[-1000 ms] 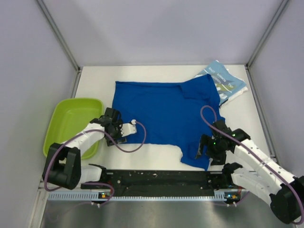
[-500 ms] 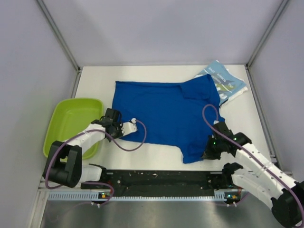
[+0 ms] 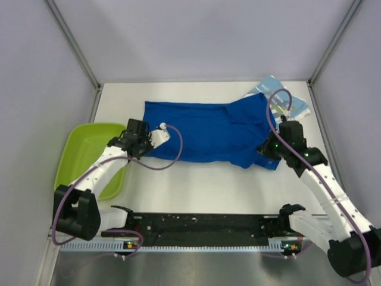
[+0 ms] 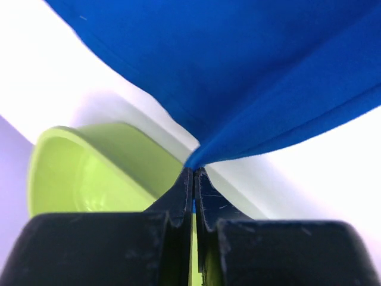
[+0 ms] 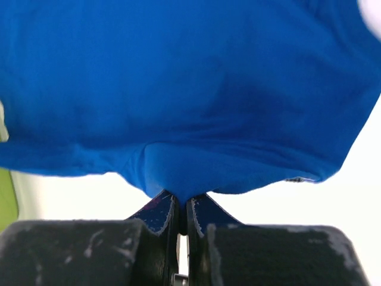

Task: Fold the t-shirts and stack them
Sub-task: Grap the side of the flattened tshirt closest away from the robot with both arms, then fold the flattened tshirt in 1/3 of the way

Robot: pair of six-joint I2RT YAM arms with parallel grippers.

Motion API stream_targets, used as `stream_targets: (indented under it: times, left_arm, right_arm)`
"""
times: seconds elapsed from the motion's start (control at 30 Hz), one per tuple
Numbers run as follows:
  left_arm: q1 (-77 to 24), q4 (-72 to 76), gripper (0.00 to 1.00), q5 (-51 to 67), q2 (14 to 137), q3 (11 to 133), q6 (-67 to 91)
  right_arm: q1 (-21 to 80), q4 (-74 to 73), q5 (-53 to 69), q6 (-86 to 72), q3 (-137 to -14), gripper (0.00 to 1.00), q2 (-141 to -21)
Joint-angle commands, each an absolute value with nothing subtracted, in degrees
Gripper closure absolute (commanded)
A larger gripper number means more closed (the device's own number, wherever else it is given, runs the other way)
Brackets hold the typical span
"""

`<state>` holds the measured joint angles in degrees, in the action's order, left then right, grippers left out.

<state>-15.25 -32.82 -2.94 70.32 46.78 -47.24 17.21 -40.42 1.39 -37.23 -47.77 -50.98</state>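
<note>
Currently your royal blue t-shirt [image 3: 202, 128] lies on the far half of the table [image 3: 196, 190], its near hem raised; your left gripper [image 4: 193, 176] and right gripper [image 5: 183, 201] are each closed tightly on one end of this hem.

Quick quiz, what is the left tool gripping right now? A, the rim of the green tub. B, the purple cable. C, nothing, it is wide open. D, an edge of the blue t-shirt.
D: in the left wrist view the left tool is pinched shut on a gathered edge of the blue t-shirt, not on the green tub.
</note>
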Motion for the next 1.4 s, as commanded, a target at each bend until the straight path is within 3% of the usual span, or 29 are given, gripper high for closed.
stream_targets:
  times: [0.0,0.17,0.43,1.07,1.13,1.3,1.37]
  left_arm:
    - [-14.85,-26.38,1.00,-6.32,77.15,55.09,-42.90]
    - [-14.68,-24.44,1.00,-9.22,86.03,61.51,-41.75]
    - [-14.33,-23.03,1.00,-12.22,95.53,64.24,-41.57]
    - [-14.33,-17.59,1.00,-16.52,101.69,64.86,-41.13]
    - [-14.33,-15.66,0.95,-17.84,101.60,64.60,-41.22]
    - [-14.15,-11.34,0.61,-20.56,102.30,66.35,-40.52]
    - [-14.15,-11.69,0.53,-20.83,102.48,68.72,-39.12]
  right_arm:
    - [12.05,-22.00,2.29,-29.10,-49.30,1.00,-58.07]
    - [10.99,-14.25,3.25,-25.40,-51.68,1.00,-68.01]
    - [10.11,-13.62,1.23,-23.47,-54.31,1.00,-77.78]
    - [8.70,-11.34,-2.81,-23.03,-58.18,1.00,-88.24]
    - [8.70,-10.81,-3.77,-23.03,-58.53,1.00,-89.64]
    - [8.44,-11.24,-6.23,-22.50,-62.74,0.76,-93.59]
    - [8.09,-14.05,-7.29,-22.76,-65.81,0.70,-94.65]
